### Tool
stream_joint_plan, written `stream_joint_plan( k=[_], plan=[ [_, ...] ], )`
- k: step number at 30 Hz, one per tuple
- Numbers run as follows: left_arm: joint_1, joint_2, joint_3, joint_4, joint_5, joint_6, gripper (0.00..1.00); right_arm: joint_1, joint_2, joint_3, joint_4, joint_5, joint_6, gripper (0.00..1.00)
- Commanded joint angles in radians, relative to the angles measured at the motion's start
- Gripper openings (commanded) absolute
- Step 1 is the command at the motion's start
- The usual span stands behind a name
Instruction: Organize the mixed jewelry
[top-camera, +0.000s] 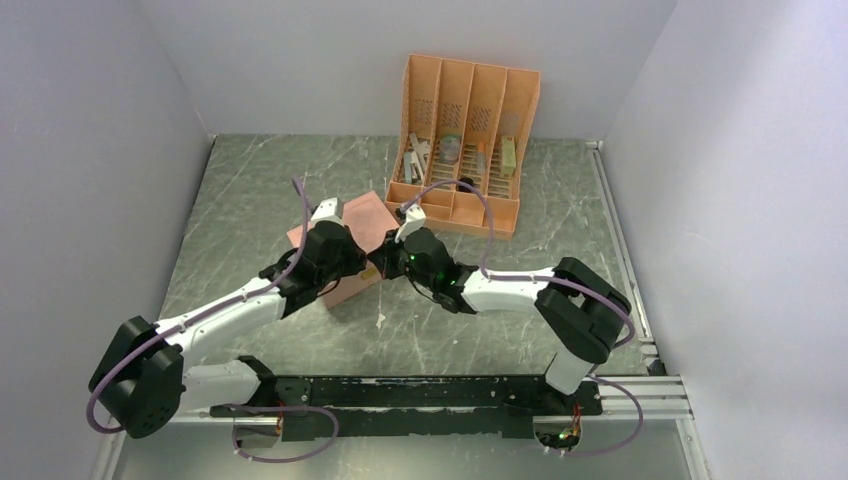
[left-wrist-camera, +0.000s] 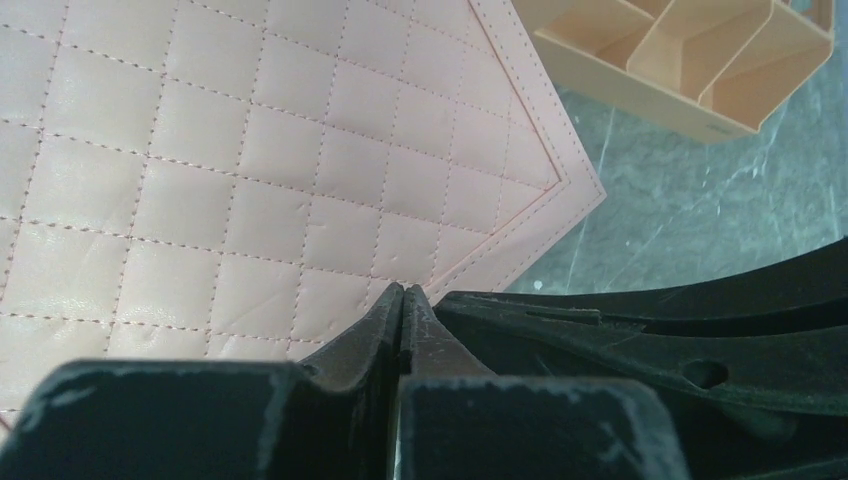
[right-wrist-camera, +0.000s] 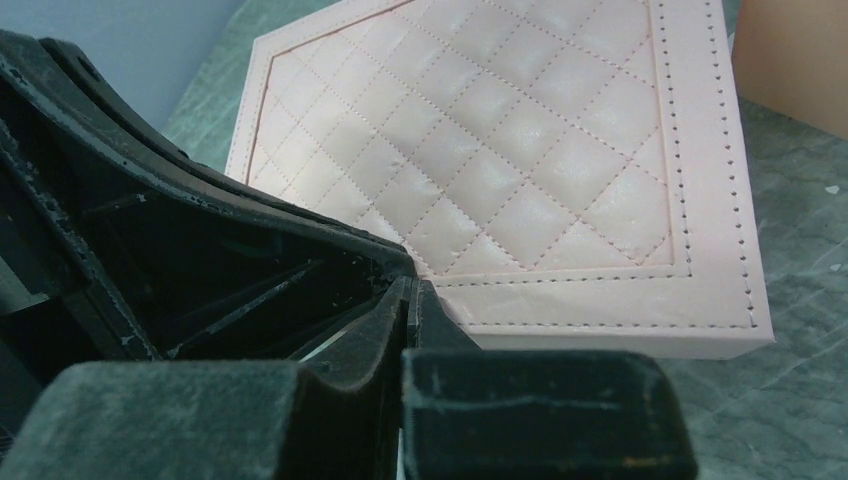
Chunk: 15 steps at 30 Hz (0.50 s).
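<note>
A closed pink quilted box (top-camera: 362, 215) lies on the marbled table; it fills the left wrist view (left-wrist-camera: 250, 170) and the right wrist view (right-wrist-camera: 520, 150). No gold jewelry shows in any view. My left gripper (top-camera: 362, 262) is shut, with its tips (left-wrist-camera: 403, 290) at the box's near edge and nothing visible between them. My right gripper (top-camera: 388, 262) is also shut, with its tips (right-wrist-camera: 408, 285) at the box's near edge, right beside the left gripper's black fingers (right-wrist-camera: 200, 250). The right gripper's fingers (left-wrist-camera: 650, 320) show in the left wrist view.
An orange slotted organizer (top-camera: 463, 140) with grey and black oddments stands behind the box at the back wall; its front compartments show in the left wrist view (left-wrist-camera: 700, 60). Grey walls close in the table on both sides.
</note>
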<state>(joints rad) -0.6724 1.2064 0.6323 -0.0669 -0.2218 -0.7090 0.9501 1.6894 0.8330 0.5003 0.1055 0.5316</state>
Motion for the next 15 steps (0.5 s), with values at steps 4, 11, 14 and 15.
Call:
stream_joint_plan(
  k=[4, 11, 14, 15],
  plan=[
    [-0.087, 0.116, -0.213, -0.263, 0.167, -0.109, 0.05, 0.005, 0.124, -0.161, -0.305, 0.008, 0.062, 0.0],
    [-0.089, 0.07, -0.285, -0.281, 0.153, -0.151, 0.05, 0.005, 0.143, -0.188, -0.29, 0.007, 0.092, 0.0],
    [-0.09, 0.021, -0.28, -0.321, 0.141, -0.155, 0.05, 0.005, 0.14, -0.18, -0.294, 0.007, 0.092, 0.0],
    [-0.09, 0.014, -0.277, -0.331, 0.141, -0.157, 0.05, 0.006, 0.138, -0.178, -0.297, 0.007, 0.09, 0.0]
  ],
)
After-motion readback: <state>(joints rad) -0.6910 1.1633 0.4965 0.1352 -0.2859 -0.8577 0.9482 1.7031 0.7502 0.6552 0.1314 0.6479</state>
